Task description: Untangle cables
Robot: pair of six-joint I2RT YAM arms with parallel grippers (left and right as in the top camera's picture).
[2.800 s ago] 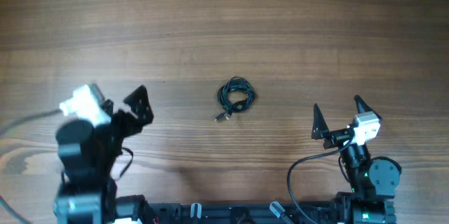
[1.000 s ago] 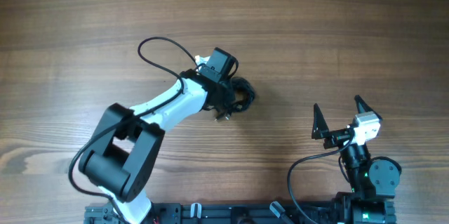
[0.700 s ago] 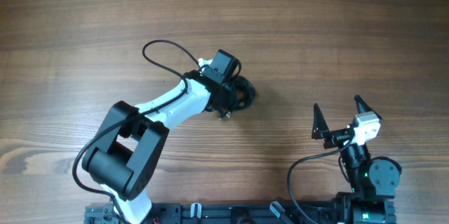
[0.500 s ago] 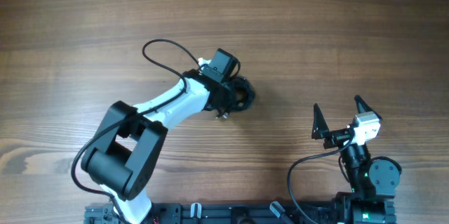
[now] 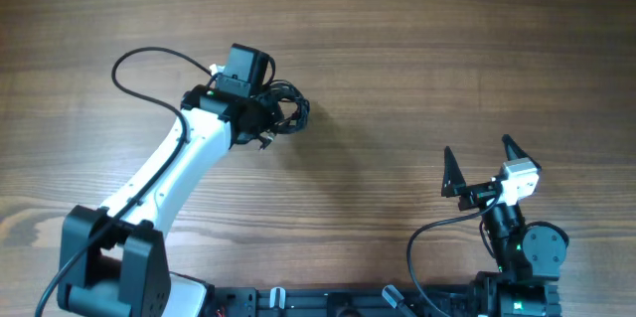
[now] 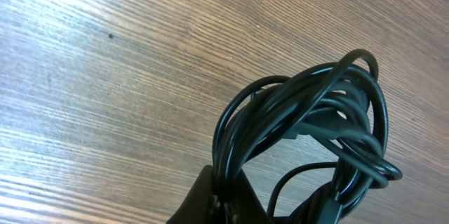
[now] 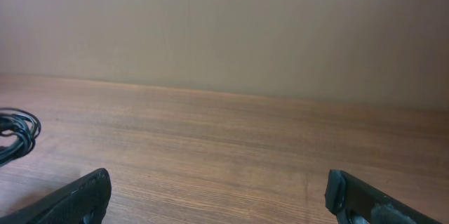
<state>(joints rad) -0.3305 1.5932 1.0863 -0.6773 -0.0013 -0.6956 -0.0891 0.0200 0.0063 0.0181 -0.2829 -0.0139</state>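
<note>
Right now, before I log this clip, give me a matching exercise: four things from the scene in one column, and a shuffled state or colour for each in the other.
Things:
1. left gripper
2. right gripper
3. cables
4. table

States:
A. brown wood grain
B. open, holding nothing
C. black, tangled in one coil
D. shut on the coil

Pairs: 1-D, 2-B, 3-C, 4-A
</note>
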